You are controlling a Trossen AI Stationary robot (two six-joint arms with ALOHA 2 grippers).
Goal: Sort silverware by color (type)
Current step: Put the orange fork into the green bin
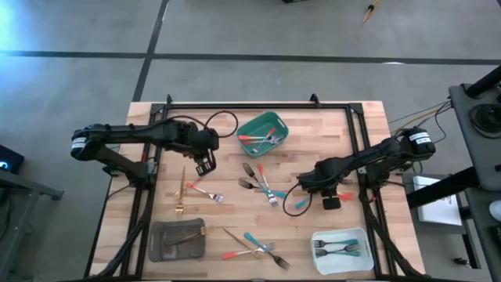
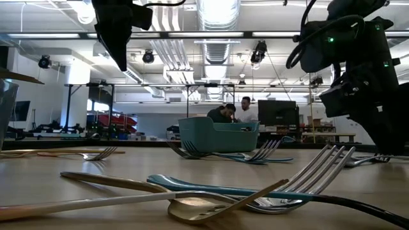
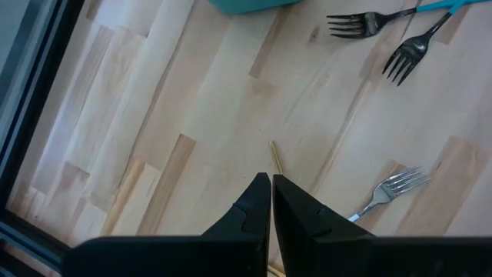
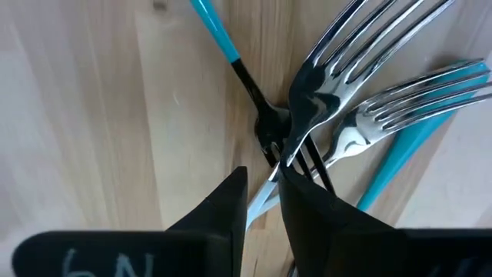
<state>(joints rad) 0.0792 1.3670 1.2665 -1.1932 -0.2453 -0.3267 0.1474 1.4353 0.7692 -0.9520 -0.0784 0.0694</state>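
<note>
Wooden table (image 1: 329,133) at frame center — right pincer (image 4: 261,196) part open, low over forks mid-table; left pincer (image 3: 271,201), upper left, pressed together over bare wood.

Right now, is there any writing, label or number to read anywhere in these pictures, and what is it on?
"6N", or something close to it: pale handwritten marks on the right hand, cut off by the right wrist view's edge, so the reading is unsure.
Nothing readable on the forks, the trays or the table.
The screens and signs in the room behind are too small to read.
</note>
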